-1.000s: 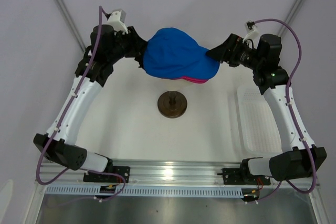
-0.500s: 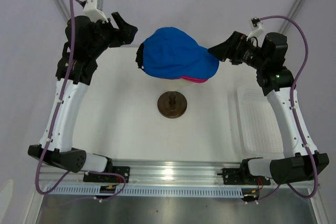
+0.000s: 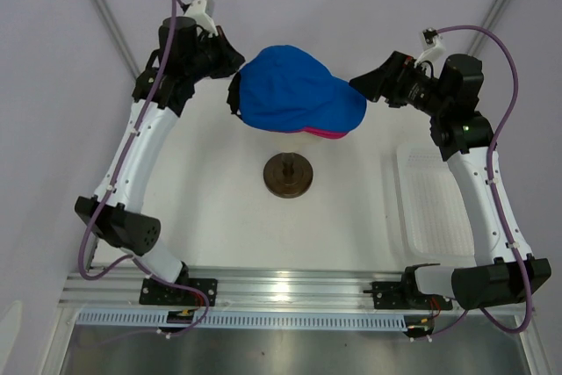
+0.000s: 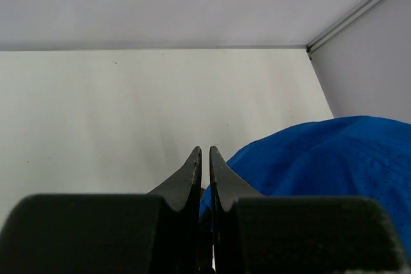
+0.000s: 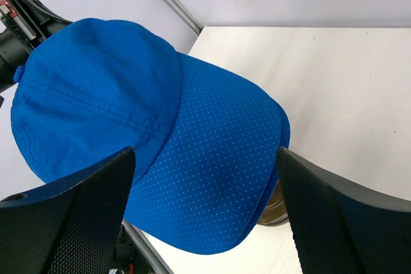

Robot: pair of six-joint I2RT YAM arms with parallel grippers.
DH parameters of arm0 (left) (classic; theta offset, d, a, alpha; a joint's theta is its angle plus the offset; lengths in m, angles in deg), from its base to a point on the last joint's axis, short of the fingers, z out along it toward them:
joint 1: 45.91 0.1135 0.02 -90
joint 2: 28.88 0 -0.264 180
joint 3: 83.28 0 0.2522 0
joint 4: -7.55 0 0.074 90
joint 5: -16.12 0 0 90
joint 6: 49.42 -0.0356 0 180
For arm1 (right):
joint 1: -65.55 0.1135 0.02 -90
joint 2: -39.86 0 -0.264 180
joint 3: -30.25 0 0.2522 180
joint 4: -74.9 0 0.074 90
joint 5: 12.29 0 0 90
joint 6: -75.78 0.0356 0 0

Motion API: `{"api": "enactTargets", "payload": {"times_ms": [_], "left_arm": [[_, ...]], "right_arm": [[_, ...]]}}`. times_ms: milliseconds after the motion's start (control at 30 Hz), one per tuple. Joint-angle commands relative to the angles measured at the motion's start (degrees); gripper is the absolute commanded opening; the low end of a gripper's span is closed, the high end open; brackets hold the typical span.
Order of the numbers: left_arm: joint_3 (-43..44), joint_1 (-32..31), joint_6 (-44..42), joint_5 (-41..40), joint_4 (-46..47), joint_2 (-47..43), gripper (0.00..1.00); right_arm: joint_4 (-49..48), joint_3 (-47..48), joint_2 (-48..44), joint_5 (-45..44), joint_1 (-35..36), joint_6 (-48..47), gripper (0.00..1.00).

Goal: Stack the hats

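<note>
At the far side of the tabletop [image 3: 202,177], your blue hat [image 3: 294,90] tops the pink hat [image 3: 326,134]. The right claw [image 3: 358,87] gapes beside the brim. The left claw [image 3: 234,65], pinched together and empty, could snag the crown and drag the stack askew.

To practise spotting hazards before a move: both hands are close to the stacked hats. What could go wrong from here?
1. The shut left hand is close to the top blue hat's rear edge; a push could slide it off the pink hat beneath.
2. The open right hand points at the brim; closing and pulling might drag the hat askew.
3. The stack seems perched above the dark round stand; a knock might topple it.
</note>
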Motion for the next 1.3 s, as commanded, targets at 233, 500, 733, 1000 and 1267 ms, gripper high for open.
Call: {"api": "enactTargets", "payload": {"times_ms": [233,500,733,1000,1267], "left_arm": [[-5.8,-6.0,-4.7,-7.9,1.4,-1.7,0.06],[-8.5,-8.7,-6.0,-14.4,1.0,-1.7,0.02],[-11.4,-8.9,-6.3,-17.5,1.7,-0.7,0.01],[-10.5,-8.9,-5.9,-18.6,1.2,2.5,0.01],[-10.2,-10.0,-6.5,-19.5,0.8,3.6,0.01]], "right_arm": [[0.0,1.4,-1.0,-0.7,0.0,-1.7,0.93],[-0.3,-1.0,-1.4,-0.7,0.6,-1.7,0.93],[0.5,-1.6,-1.4,-1.0,0.7,-2.7,0.93],[0.7,-1.8,-1.5,-0.9,0.9,-3.2,0.93],[0.8,-2.3,-1.6,-1.0,1.1,-3.2,0.94]]}}
